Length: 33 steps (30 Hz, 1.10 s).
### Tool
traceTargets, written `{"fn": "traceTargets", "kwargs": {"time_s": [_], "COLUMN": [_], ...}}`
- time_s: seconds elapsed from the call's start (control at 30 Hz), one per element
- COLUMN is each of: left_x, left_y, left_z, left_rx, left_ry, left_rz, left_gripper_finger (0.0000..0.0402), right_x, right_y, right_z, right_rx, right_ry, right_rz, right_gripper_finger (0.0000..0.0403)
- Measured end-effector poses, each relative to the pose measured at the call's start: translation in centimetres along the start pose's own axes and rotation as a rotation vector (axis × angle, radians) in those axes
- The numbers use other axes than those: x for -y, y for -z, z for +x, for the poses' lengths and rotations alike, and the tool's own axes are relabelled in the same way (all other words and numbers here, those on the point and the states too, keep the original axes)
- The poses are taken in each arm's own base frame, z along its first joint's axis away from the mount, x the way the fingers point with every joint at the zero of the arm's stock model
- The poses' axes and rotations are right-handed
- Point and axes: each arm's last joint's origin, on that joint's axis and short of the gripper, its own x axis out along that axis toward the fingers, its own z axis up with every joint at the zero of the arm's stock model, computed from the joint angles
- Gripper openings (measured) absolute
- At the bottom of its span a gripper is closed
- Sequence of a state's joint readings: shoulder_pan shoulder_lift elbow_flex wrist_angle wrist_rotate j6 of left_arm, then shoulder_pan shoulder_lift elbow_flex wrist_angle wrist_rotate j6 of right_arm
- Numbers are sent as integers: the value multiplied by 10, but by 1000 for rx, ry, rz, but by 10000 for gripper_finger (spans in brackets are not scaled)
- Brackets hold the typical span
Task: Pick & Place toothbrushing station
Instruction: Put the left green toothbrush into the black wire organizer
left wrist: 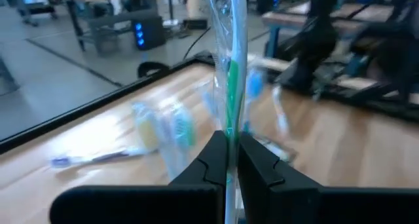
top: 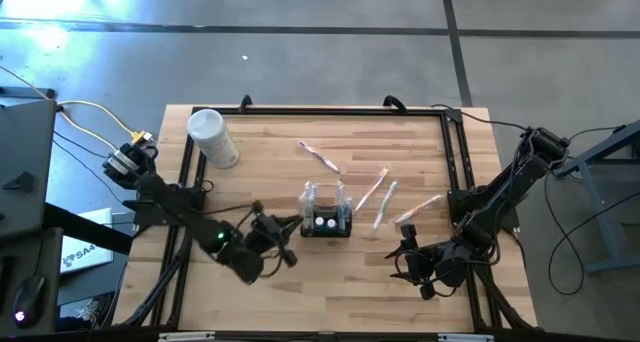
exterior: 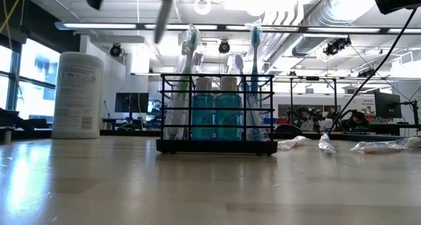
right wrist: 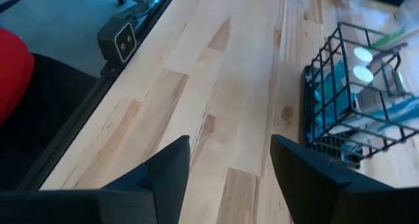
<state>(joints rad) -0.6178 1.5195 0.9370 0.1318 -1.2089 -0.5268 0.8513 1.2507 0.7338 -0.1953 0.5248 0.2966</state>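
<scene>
The toothbrushing station [top: 327, 222] is a black wire holder box standing on its base on the table. In the low view [exterior: 217, 113] it holds upright toothbrushes and two blue bottles. My left gripper [top: 282, 230] is just left of it and above the table. It is shut on a green toothbrush in a clear wrapper [left wrist: 230, 73]. My right gripper [top: 408, 250] is open and empty to the right of the station, which shows in its wrist view [right wrist: 353, 99]. My left gripper pinches the wrapped green toothbrush between its two fingertips [left wrist: 216, 160]. The brush runs out past the fingertips in a straight line. In the low view it slants down below the gripper [exterior: 163, 18], clear of the table.
A white cylindrical container [top: 213, 137] stands at the far left of the table. Several wrapped toothbrushes lie loose behind and to the right of the station [top: 320, 157] [top: 372, 190] [top: 420, 210]. A black rail frame [top: 455, 162] borders the table.
</scene>
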Motion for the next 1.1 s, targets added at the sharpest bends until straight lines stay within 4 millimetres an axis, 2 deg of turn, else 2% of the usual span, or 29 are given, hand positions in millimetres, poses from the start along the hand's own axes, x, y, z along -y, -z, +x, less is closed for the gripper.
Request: {"fn": "traceTargets", "kwargs": {"time_s": [0.2,0.3,0.67,0.77,1.1], "left_x": [-7,-10,-30,-38,-45], "left_y": [-7,-3,42,59,87], "left_z": [27,35,35,35,37], "left_rx": [12,26,66,49,61], "left_ry": [117,152,173,168,199], "left_rz": [-56,-68,-78,-54,-72], "left_gripper_finger": [9,9,9,9,9], "right_x": [0,0,0,0,0], "right_y": [0,0,1,1,0], "right_z": [0,0,0,0,0], "right_rx": [-1,-4,-11,-8,-2], "right_ry": [0,1,-1,-2,-3], "right_rz": [-33,-34,-13,-9,-5], "right_gripper_finger": [205,205,205,205,205]}}
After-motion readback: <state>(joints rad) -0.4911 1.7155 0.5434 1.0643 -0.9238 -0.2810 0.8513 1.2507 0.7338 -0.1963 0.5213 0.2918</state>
